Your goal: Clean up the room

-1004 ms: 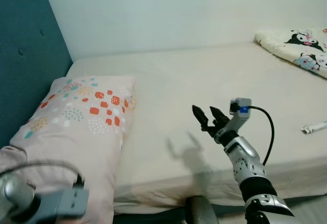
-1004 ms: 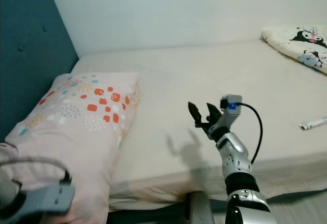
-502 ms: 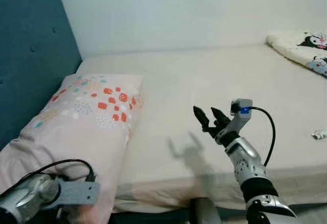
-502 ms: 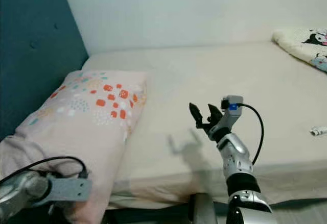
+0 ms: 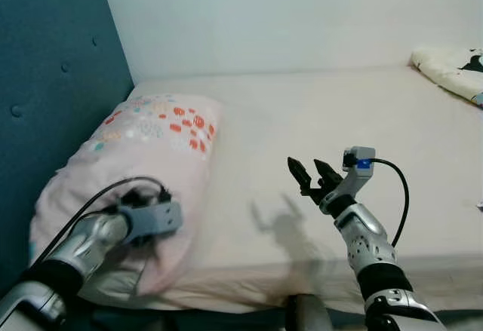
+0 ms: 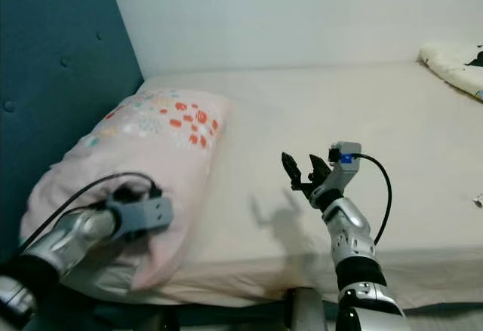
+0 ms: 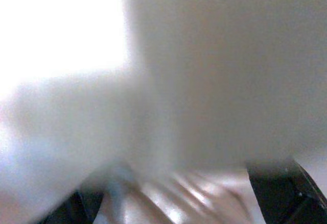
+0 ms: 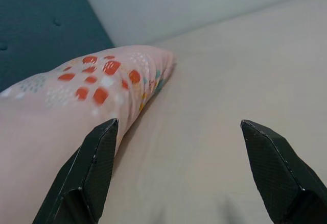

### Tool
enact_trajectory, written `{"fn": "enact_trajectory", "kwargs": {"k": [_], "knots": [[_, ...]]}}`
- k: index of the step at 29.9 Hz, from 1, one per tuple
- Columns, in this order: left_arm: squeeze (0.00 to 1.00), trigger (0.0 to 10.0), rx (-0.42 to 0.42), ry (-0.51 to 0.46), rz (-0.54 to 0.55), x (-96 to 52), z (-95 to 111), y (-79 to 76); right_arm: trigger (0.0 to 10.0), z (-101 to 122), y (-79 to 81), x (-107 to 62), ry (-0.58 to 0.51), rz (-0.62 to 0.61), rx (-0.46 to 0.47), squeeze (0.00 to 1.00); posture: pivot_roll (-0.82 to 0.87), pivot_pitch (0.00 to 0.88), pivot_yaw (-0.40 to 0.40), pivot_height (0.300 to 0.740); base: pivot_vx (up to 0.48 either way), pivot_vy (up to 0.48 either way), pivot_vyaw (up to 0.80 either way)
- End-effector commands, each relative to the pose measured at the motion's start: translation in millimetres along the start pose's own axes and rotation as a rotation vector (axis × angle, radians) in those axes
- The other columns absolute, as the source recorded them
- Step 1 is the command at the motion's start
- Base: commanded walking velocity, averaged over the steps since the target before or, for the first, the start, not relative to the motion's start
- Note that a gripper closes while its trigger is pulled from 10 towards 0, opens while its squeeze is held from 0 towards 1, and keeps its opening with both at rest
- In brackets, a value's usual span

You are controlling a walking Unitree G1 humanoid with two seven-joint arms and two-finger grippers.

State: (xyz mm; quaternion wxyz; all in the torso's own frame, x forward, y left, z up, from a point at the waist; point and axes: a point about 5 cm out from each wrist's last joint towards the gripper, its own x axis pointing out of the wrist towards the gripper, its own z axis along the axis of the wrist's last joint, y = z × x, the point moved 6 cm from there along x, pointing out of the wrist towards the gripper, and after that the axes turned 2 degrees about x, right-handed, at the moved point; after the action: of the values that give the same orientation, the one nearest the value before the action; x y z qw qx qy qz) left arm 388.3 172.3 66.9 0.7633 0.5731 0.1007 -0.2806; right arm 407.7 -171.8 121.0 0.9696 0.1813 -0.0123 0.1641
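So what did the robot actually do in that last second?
Its left gripper came in from the low corner and pushed into the near end of the pillow. The camera swung left too. The right gripper stayed raised over the bed, jaws open.

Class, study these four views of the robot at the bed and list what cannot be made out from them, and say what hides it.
1. Left gripper jaws: buried in the pillow in the eye views; the left wrist view is a pale blur.
2. Patterned blanket: cut off by the right edge of both eye views.
3. Small white object on the bed: too small and cut by the right edge.
4. Right gripper: readable, jaws open above the sheet.
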Motion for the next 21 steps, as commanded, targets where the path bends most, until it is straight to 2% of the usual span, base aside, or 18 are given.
{"fn": "enact_trajectory", "kwargs": {"k": [1, 4, 6, 7, 8, 9, 11, 12, 13, 14, 16, 19, 21], "knots": [[0.00, 10.0, -0.012, 0.012, 0.038, 0.8, -4, 7.0, 10.0, -2, -0.8, -1.3, 0.006, -0.008, 0.007, 0.00, -0.06, 0.000, 0.011, 0.487, 0.000, 0.000, 0.00], [0.00, 10.0, -0.002, 0.024, 0.027, 3.3, -7, 1.6, 10.0, -3, -0.3, -1.3, 0.005, -0.008, 0.008, 0.00, -0.06, 0.000, 0.011, 0.487, 0.000, 0.000, 0.00], [0.00, 10.0, 0.004, 0.048, -0.049, 2.7, -14, -16.1, 10.0, -4, 0.5, -1.7, 0.009, -0.008, 0.007, 0.00, -0.06, 0.000, 0.010, 0.487, 0.000, 0.000, 0.00], [0.00, 10.0, 0.004, 0.048, -0.049, 2.7, -14, -16.1, 10.0, -4, 0.5, -1.7, 0.009, -0.008, 0.007, 0.00, -0.06, 0.000, 0.010, 0.487, 0.000, 0.000, 0.00], [0.00, 10.0, 0.001, 0.066, -0.097, 0.9, -20, -26.4, 10.0, -5, 0.9, -1.9, 0.011, -0.007, 0.006, 0.00, -0.06, 0.000, 0.010, 0.487, 0.000, 0.000, 0.00], [0.00, 10.0, 0.001, 0.066, -0.097, 0.9, -20, -26.4, 10.0, -5, 0.9, -1.9, 0.011, -0.007, 0.006, 0.00, -0.06, 0.000, 0.010, 0.487, 0.000, 0.000, 0.00], [0.00, 10.0, 0.016, 0.154, -0.226, -10.4, -48, -49.6, 10.0, -7, 1.0, -2.9, 0.018, -0.008, 0.006, 0.00, -0.06, 0.000, 0.007, 0.487, 0.000, 0.000, 0.00], [0.00, 10.0, 0.016, 0.154, -0.226, -10.4, -48, -49.6, 10.0, -7, 1.0, -2.9, 0.018, -0.008, 0.006, 0.00, -0.06, 0.000, 0.007, 0.487, 0.000, 0.000, 0.00], [0.00, 10.0, 0.024, 0.181, -0.278, -16.2, -58, -57.9, 10.0, -8, 0.9, -3.3, 0.020, -0.009, 0.007, 0.00, -0.06, 0.000, 0.007, 0.487, 0.000, 0.000, 0.00], [0.00, 10.0, 0.024, 0.181, -0.278, -16.2, -58, -57.9, 10.0, -8, 0.9, -3.3, 0.020, -0.009, 0.007, 0.00, -0.06, 0.000, 0.007, 0.487, 0.000, 0.000, 0.00], [0.00, 10.0, 0.034, 0.266, -0.359, -39.4, -88, -55.3, 10.0, -9, 0.4, -4.0, 0.025, -0.009, 0.011, 0.00, -0.05, 0.000, 0.005, 0.487, 0.000, 0.000, 0.00], [0.00, 10.0, 0.039, 0.287, -0.374, -46.6, -96, -51.0, 10.0, -9, 0.1, -4.1, 0.026, -0.010, 0.013, 0.00, -0.05, 0.000, 0.005, 0.487, 0.000, 0.000, 0.00], [0.00, 10.0, 0.054, 0.331, -0.409, -66.6, -112, -33.6, 10.0, -8, -1.5, -4.0, 0.025, -0.014, 0.016, 0.00, -0.05, 0.000, 0.001, 0.487, 0.000, 0.000, 0.00]]}}
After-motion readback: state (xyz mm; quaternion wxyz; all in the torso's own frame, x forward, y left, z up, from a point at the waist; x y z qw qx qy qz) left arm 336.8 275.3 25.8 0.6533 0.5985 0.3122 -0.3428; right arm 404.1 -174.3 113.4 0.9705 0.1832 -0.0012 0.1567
